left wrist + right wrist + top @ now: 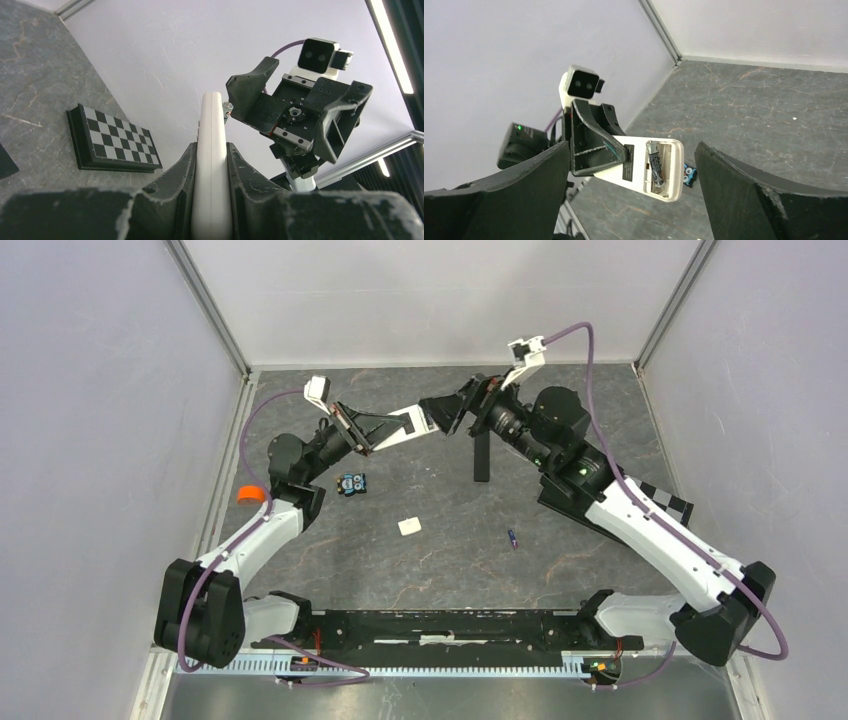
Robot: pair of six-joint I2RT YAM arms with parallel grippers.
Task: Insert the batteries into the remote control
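The remote control (640,174) is up in the air over the far middle of the worktop (430,575). It is white, its back is turned toward my right wrist camera, and its battery bay is uncovered. My left claw (211,155) is clamped on one end of it, with a finger pressed against it on either side. My right claw (455,412) sits just beside the remote's free end with its jaws spread wide.

Below that claw a long dark bar (481,455) lies flat on the worktop, pointing toward the near edge. A checkerboard card (668,502) rests close to the right edge, partly hidden by my right arm. An orange roll (250,494) sits at the left edge. A small blue-and-black pack (351,483) lies left of centre, and a little white cover piece (409,526) lies near the centre.

One battery (655,165) lies in the open bay — I can see its silvery end toward one long side of the remote. A second battery (512,538) is loose on the worktop, right of centre and toward the near edge — well apart from the remote.
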